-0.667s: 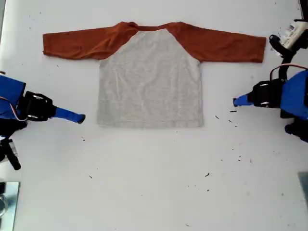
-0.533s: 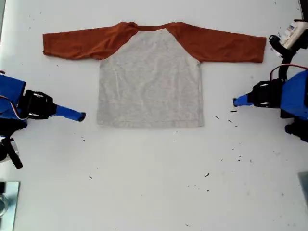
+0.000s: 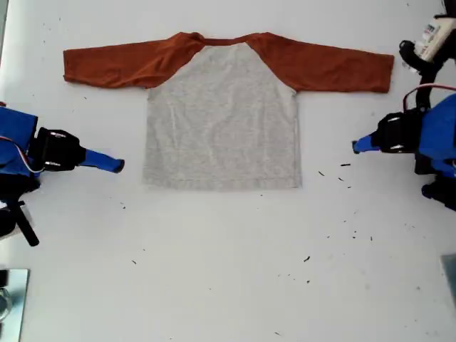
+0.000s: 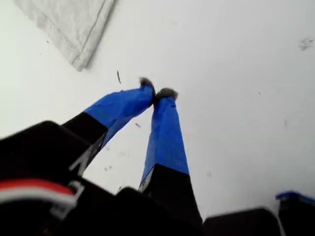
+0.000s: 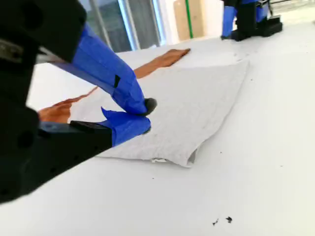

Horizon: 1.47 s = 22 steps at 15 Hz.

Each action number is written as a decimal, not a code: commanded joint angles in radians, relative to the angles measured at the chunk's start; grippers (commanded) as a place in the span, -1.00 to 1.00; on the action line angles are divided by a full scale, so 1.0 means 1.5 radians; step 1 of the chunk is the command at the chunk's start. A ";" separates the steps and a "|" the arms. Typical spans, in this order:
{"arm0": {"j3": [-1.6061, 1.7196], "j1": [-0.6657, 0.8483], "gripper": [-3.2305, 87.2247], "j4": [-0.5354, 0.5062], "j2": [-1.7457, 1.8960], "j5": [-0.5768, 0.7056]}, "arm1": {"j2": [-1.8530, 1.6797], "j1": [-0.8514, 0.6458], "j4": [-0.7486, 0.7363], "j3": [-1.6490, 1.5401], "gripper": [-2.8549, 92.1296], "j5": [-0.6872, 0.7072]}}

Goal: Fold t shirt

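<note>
The t shirt (image 3: pixel 221 121) lies flat on the white table, grey body toward the camera and rust-orange sleeves (image 3: pixel 114 65) spread sideways; no print shows. My first gripper (image 3: pixel 355 147) is shut and empty at the exterior view's right, a short way off the shirt's side edge. Its tips (image 4: pixel 158 92) meet over bare table, with a hem corner of the shirt (image 4: pixel 74 24) beyond them. My second gripper (image 3: pixel 118 167) is shut and empty at the exterior view's left, beside the shirt's lower corner. Its wrist view shows the second gripper (image 5: pixel 146 115) in front of the shirt (image 5: pixel 197 108).
Dark specks (image 3: pixel 342 171) dot the table at the exterior view's lower right. A metal piece (image 3: pixel 11 299) sits at that view's bottom left corner. The first arm's base (image 5: pixel 246 19) stands beyond the shirt in the second wrist view. White table surrounds the shirt.
My second gripper has shifted slightly toward the top of the exterior view. My first gripper has drawn back a little toward that view's right. The shirt has not moved.
</note>
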<state>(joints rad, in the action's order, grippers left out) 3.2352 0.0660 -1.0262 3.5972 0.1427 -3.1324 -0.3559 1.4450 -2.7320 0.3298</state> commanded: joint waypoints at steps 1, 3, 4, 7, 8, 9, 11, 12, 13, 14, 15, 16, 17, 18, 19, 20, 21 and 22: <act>0.006 -0.019 -0.94 -0.002 0.004 -0.011 | 0.116 -0.095 0.064 0.198 -0.87 0.085; 0.006 -0.039 -0.94 -0.002 0.004 -0.014 | 0.192 -0.227 0.100 0.315 -0.87 0.169; 0.006 -0.039 -0.94 -0.002 0.004 -0.012 | 0.234 -0.289 0.117 0.370 -0.84 0.213; 0.006 -0.039 -0.94 -0.002 0.004 -0.007 | 0.401 -0.439 0.172 0.543 -0.16 0.324; 0.006 -0.038 -0.94 -0.002 0.004 -0.001 | 0.432 -0.481 0.171 0.578 -0.16 0.353; 0.006 -0.037 -0.94 -0.002 0.004 0.002 | 0.458 -0.523 0.161 0.592 -0.16 0.381; 0.006 -0.037 -0.94 -0.002 0.004 0.005 | 0.506 -0.591 0.080 0.552 -0.17 0.431; 0.006 -0.038 -0.94 -0.002 0.004 0.007 | 0.527 -0.617 0.020 0.518 -0.19 0.453; 0.006 -0.040 -0.94 -0.002 0.004 0.007 | 0.541 -0.634 -0.049 0.472 -0.20 0.477; 0.006 -0.043 -0.94 -0.002 0.004 0.007 | 0.551 -0.652 -0.122 0.417 -0.23 0.494; 0.006 -0.044 -0.94 -0.002 0.004 0.007 | 0.571 -0.672 -0.191 0.364 -0.24 0.512; 0.006 -0.044 -0.94 -0.002 0.004 0.007 | 0.600 -0.691 -0.253 0.321 -0.25 0.526; 0.006 -0.043 -0.94 -0.002 0.004 0.007 | 0.635 -0.697 -0.305 0.294 -0.25 0.541; 0.006 -0.039 -0.94 -0.002 0.004 0.009 | 0.670 -0.701 -0.354 0.275 -0.25 0.554; 0.006 -0.037 -0.94 -0.002 0.004 0.012 | 0.694 -0.702 -0.409 0.253 -0.27 0.571; 0.006 -0.036 -0.94 -0.002 0.004 0.013 | 0.728 -0.707 -0.453 0.237 -0.28 0.576; 0.006 -0.036 -0.94 -0.001 0.004 0.013 | 0.771 -0.707 -0.481 0.236 -0.39 0.583; 0.006 -0.037 -0.94 -0.001 0.004 0.013 | 0.786 -0.699 -0.468 0.257 -0.86 0.585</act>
<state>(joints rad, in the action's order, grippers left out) 3.2352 0.0199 -1.0262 3.5972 0.1442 -1.9865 -1.4021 0.7808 -2.3700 1.1842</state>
